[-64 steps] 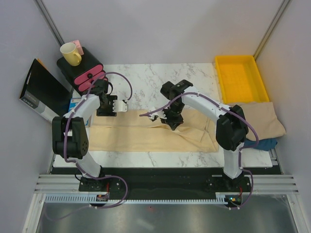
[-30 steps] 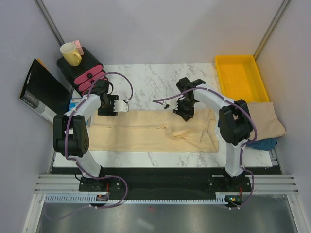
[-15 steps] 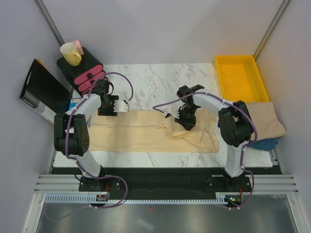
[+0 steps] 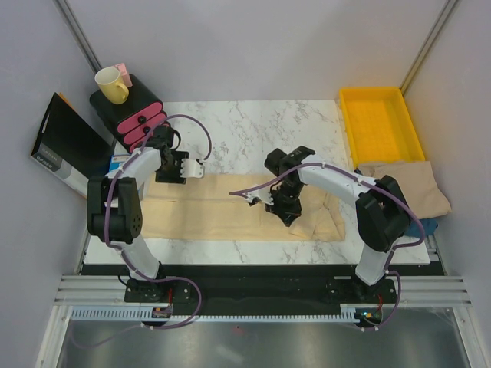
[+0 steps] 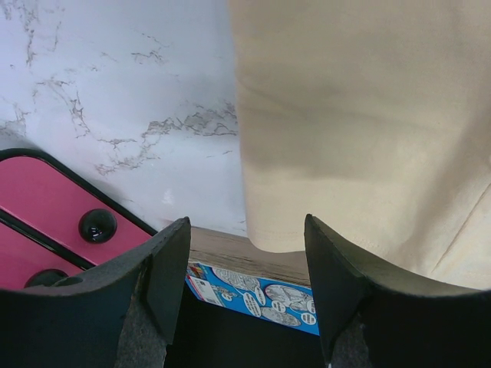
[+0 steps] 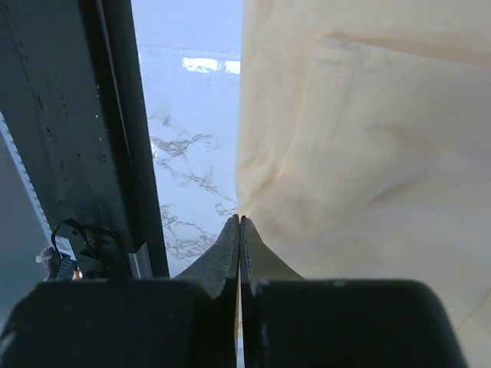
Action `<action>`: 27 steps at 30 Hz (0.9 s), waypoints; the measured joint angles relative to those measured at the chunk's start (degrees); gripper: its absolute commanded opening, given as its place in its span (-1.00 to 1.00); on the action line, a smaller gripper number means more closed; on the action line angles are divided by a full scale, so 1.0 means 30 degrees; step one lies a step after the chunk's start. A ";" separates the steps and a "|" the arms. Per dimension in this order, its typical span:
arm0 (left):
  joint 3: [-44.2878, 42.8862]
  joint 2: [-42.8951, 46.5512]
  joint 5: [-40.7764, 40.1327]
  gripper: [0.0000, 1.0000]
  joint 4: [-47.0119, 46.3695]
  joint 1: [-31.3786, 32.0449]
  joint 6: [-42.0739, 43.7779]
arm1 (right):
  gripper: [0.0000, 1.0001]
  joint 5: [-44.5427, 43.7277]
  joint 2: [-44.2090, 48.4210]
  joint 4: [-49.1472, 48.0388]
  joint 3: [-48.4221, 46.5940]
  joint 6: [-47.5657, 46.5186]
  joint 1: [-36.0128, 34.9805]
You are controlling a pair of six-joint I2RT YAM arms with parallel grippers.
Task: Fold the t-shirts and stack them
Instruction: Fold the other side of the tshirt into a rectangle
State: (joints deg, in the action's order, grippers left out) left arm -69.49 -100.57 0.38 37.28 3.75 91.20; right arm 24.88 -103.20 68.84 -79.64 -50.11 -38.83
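- Left end effector [image 4: 192, 166] hangs at the far-left corner of the spread t-shirt [image 4: 207, 211], its arm bent back on itself along the left edge of the counter [image 4: 245, 126].
- Its fingers [image 5: 165, 268] stand apart with nothing between them. In the wrist view the shirt's hem corner lies in the gap below, with a pink case [image 5: 54, 222] to one side.
- That arm and its open fingers sit just as they did two seconds ago.
- The cream t-shirt lies as a long band across the near half of the counter, its right end bunched into folds.
- Right end effector [image 4: 285, 205] points down onto the shirt's middle, the arm reaching in from the right with its elbow raised.
- Its fingers [image 6: 230, 245] are pressed together, tips at the edge of the cloth. Whether a fold is pinched between them cannot be told.
- A second ago it was farther back, near the shirt's far edge. It has since come toward the near edge and slightly left, and the raised ridge of cloth now lies lower.
- A second t-shirt [image 4: 414, 188] lies folded at the right edge, just near of the yellow tray [image 4: 380, 126].
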 measured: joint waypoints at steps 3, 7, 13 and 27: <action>0.0000 0.0000 0.0015 0.36 0.0000 0.0080 0.0007 | -1.00 -0.0277 0.0233 0.0189 0.0313 -0.0007 -0.0066; 0.0000 0.0000 0.0015 0.36 0.0007 0.0102 0.0015 | -0.81 -0.0991 0.0233 -0.0066 0.0423 0.0051 0.0386; 0.0000 0.0036 0.0000 0.36 0.0007 0.0138 0.0058 | -0.34 -0.1078 0.0233 -0.0357 0.0204 0.0350 0.1020; 0.0561 0.0495 0.0007 0.38 -0.0066 0.0248 -0.0211 | -0.15 -0.0342 -0.0780 -0.2149 -0.0386 0.0962 -0.1151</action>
State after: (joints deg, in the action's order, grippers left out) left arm -67.81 -99.09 0.40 37.08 4.49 90.56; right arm 23.86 -105.54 62.39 -80.79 -47.22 -42.28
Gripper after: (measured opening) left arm 0.683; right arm 0.413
